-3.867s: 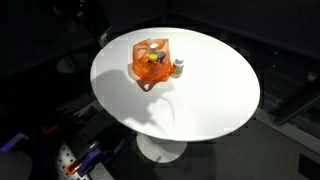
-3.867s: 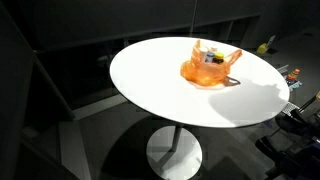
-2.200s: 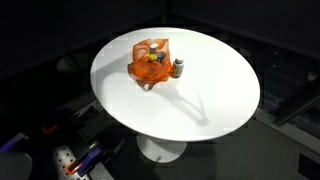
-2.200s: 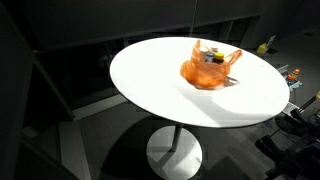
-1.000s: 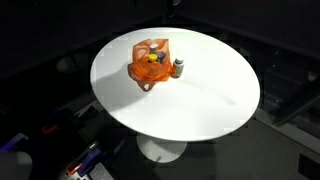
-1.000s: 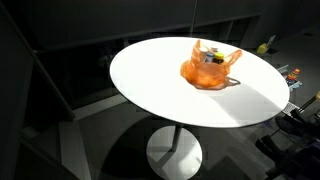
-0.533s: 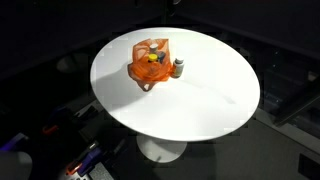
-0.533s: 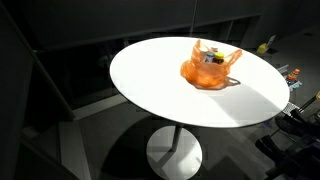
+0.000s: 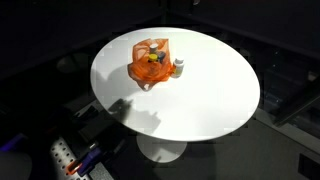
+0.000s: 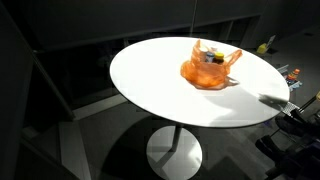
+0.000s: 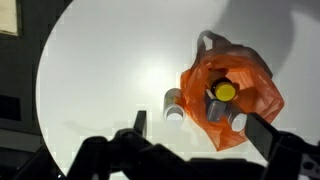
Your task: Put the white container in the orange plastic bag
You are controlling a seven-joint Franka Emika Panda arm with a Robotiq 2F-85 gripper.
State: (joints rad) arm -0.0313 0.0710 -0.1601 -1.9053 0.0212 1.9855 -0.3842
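Note:
The orange plastic bag (image 9: 150,62) stands on the round white table (image 9: 200,105) and shows in both exterior views (image 10: 208,70). It holds a yellow-capped bottle (image 11: 226,91) and grey containers. The small white container (image 9: 179,67) stands upright on the table, right beside the bag and outside it. In the wrist view the container (image 11: 174,104) is to the left of the bag (image 11: 255,85). My gripper (image 11: 200,128) is open and empty, high above the table, with the bag and container between its fingers in that view. The gripper just shows at the top edge of one exterior view.
The table stands on a white pedestal (image 10: 173,150) in a dark room. Clutter with a perforated metal plate (image 9: 62,157) lies on the floor beside it. Dark equipment (image 10: 296,115) sits at the table's edge.
The arm's shadow has shifted across the table top. The bag and the white container have not moved.

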